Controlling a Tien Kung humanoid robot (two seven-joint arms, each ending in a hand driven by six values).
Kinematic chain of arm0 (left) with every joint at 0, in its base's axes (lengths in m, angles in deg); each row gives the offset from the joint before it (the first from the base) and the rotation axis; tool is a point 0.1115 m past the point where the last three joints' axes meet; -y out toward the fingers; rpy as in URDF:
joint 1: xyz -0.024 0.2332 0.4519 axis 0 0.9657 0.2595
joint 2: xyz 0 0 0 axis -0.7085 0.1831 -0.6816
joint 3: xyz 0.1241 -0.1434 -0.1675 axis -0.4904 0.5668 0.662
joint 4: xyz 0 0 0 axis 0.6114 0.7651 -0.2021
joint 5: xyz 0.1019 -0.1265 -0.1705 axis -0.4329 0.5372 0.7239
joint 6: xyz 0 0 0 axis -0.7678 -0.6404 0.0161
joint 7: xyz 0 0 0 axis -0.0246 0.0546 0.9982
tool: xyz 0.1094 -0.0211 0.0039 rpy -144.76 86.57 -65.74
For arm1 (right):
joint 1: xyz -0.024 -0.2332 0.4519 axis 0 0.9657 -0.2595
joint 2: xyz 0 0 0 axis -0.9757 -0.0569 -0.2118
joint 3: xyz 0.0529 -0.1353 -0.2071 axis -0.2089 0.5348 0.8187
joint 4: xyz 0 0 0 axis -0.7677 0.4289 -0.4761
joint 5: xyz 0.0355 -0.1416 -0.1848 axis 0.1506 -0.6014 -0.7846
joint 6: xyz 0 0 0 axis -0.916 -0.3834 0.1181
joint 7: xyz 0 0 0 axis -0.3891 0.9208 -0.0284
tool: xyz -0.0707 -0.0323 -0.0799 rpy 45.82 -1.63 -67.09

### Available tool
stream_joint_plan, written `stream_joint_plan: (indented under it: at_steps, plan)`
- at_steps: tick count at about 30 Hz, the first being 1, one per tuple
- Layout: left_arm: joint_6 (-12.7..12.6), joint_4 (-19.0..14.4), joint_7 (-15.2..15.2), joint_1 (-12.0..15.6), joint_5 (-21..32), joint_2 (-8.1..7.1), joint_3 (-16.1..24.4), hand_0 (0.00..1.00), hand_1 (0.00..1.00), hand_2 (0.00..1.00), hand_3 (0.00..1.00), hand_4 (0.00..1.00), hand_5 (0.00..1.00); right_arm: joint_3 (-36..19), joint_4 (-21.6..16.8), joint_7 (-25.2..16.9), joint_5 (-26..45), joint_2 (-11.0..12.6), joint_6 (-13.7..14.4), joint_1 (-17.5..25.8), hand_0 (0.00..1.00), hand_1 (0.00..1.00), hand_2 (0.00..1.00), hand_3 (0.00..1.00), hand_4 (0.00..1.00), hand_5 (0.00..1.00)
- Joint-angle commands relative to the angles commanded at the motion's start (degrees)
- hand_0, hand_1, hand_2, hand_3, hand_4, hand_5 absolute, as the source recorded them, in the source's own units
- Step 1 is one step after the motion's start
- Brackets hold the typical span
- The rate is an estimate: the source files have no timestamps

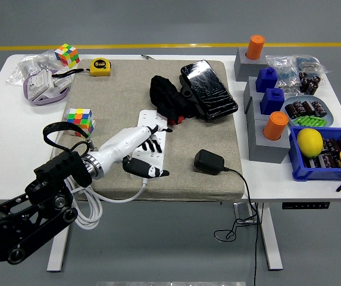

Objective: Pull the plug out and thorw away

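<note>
A black plug adapter (pixel 209 162) lies free on the tan mat (pixel 116 83), its black cable running off the table's front edge. The white power strip (pixel 153 122) lies left of it, partly under my left hand. My left hand (pixel 143 149) is white, its fingers partly curled and holding nothing, over the strip's near end, well left of the plug. The right arm is out of view.
A black pouch (pixel 209 89) and black cloth (pixel 167 98) lie at the mat's back. Rubik's cubes (pixel 79 121) and a yellow tape measure (pixel 100 66) are at the left. Grey blocks with blue and orange pegs (pixel 268 119) and a blue bin holding a lemon (pixel 310 142) stand at the right.
</note>
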Motion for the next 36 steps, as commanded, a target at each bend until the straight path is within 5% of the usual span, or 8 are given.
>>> stream_joint_plan:
  at_steps: [5, 11, 36]
  plan:
    - [4.4, -0.7, -4.3, 2.6, -1.4, 0.62, 2.1, 0.083, 0.060, 0.116, 0.900, 0.465, 0.002, 0.0, -0.1, 0.0, 0.1, -0.1, -0.1, 0.2, 0.574, 0.660, 0.670, 0.565, 0.963, 0.474]
    - [6.6, -1.6, -6.4, 3.4, -2.4, 0.73, 2.4, 0.077, 0.057, 0.114, 0.902, 0.464, 0.002, 0.0, -0.2, 0.0, 0.1, -0.1, -0.1, 0.3, 0.574, 0.660, 0.670, 0.564, 0.964, 0.474]
    - [9.5, 0.4, -9.3, 4.7, -2.5, 0.07, 2.3, 0.075, 0.055, 0.112, 0.876, 0.467, 0.002, -0.5, -0.2, -0.1, 0.0, -0.6, -0.1, 0.5, 0.573, 0.660, 0.670, 0.565, 0.963, 0.474]
